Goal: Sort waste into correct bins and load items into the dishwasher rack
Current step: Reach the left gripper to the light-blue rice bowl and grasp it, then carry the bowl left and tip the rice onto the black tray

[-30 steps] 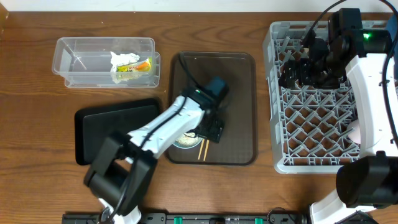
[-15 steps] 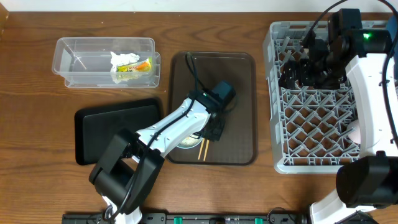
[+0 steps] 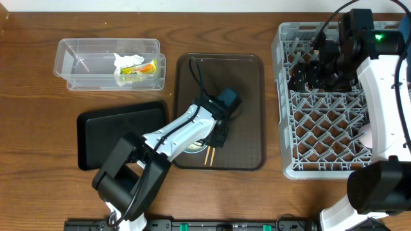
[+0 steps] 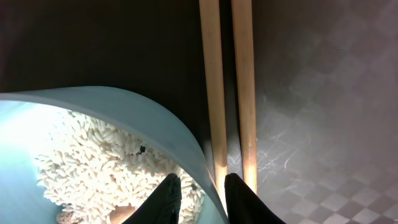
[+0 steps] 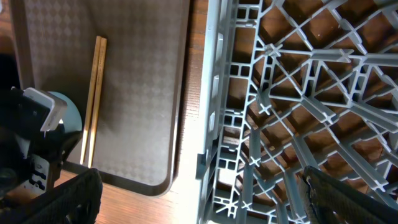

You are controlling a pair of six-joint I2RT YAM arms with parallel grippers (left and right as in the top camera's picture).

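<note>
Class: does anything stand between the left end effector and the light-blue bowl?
Nothing visible does. The left end effector has its fingers astride the rim of the light-blue bowl, one inside above the rice, one outside by the chopsticks.

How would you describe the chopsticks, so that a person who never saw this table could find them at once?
Find the brown serving tray in the middle of the table, beside the big grey dishwasher rack. At its near edge sits a light-blue bowl of rice; the chopsticks lie on the rack side of it. They are the only thin, pale wooden sticks, two lying parallel.
</note>
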